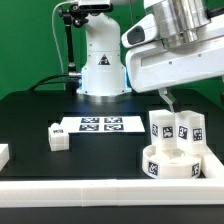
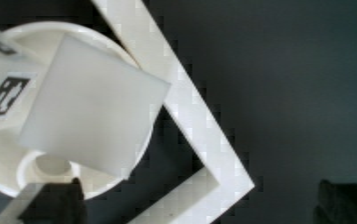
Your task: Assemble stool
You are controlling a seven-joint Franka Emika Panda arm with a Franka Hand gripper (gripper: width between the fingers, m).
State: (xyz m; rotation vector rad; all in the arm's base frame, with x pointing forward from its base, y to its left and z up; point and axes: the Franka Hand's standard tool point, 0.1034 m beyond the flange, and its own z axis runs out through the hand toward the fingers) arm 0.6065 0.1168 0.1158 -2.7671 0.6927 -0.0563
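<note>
The stool's round white seat point(image 1: 170, 163) lies at the front of the exterior view's right, inside the corner of the rails. White tagged legs point(image 1: 175, 128) stand upright on it, close together. One more tagged leg point(image 1: 58, 137) lies on the black table toward the left. My gripper point(image 1: 171, 99) hangs just above the standing legs, open, holding nothing. In the wrist view the seat point(image 2: 50, 60) and a leg point(image 2: 95, 100) on it lie off to one side of my gripper point(image 2: 196, 205). Its dark fingertips point(image 2: 50, 205) stand wide apart with only table and rail between them.
The marker board point(image 1: 98, 124) lies mid-table in front of the robot base point(image 1: 101, 70). A long white border rail point(image 1: 90, 190) runs along the front and turns a corner point(image 2: 201, 120) beside the seat. A white block point(image 1: 3, 153) sits at the left edge.
</note>
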